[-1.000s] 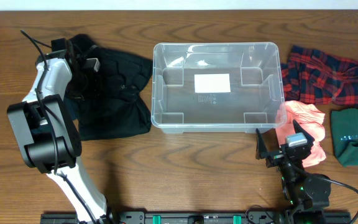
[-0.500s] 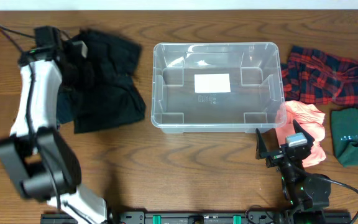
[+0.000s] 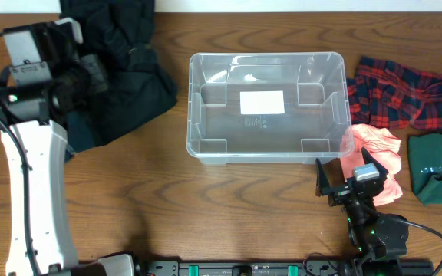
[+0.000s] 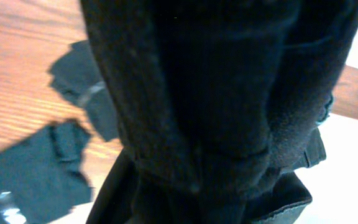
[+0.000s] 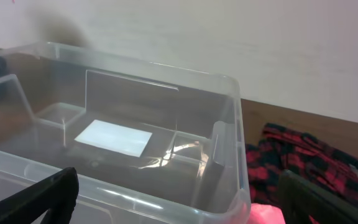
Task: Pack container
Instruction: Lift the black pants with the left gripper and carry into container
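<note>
Overhead view: a large clear, colourless plastic rectangular container (image 3: 267, 55) was seen at the middle of the brown wooden table (image 3: 206, 207), with only its white label showing on the bottom.
Progress: the packing was judged to be at its very start, since no item lay inside the container.
Left to do: a red and dark plaid cloth (image 3: 405, 92), a salmon-pink crumpled cloth (image 3: 374, 146) and a dark green folded cloth (image 3: 436, 165) were spread to the right of the container, all outside it.
Item in hand: a black fabric garment (image 3: 121, 84) was bunched to the far left of the container, lifted clear of the table and not yet over the rim.
Left gripper (image 3: 98, 67): it was buried in the garment. In the left wrist view the black cloth (image 4: 216, 93) filled the middle of the frame and hung close to the lens, so the fingers were hidden. A closed grip on the garment was inferred from the way the cloth hung.
Right gripper (image 3: 342, 165): it was parked near the container's near right corner, with the jaws spread wide and nothing held or touched.
Right wrist view: the container's near wall (image 5: 166, 65) was faced between the two dark fingers (image 5: 42, 193), and the plaid cloth (image 5: 303, 155) was seen beyond it on the right.
</note>
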